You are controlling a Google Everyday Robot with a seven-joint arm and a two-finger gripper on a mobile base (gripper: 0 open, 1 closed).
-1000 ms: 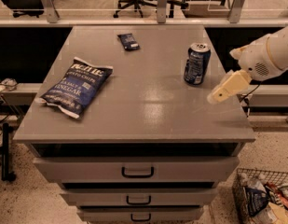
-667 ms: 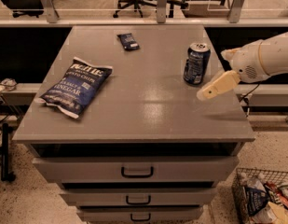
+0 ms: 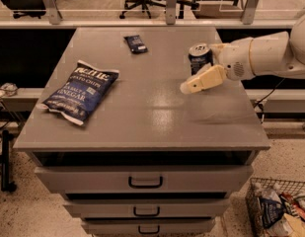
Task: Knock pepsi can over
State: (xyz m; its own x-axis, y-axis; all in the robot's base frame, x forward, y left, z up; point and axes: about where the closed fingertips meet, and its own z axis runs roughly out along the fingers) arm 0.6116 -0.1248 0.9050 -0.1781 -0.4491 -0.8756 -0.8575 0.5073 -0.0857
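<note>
While the pepsi can (image 3: 199, 57) stands upright, the pincer (image 3: 189, 86) hovers just beside it — spread unclear.

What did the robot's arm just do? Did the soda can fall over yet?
The gripper swept left, from near the right edge of the table to just in front of the pepsi can, and now covers the can's lower part. The can seems nudged slightly left but is upright, not knocked over. Nothing was grabbed. The chip bag and the small dark packet stayed put.
</note>
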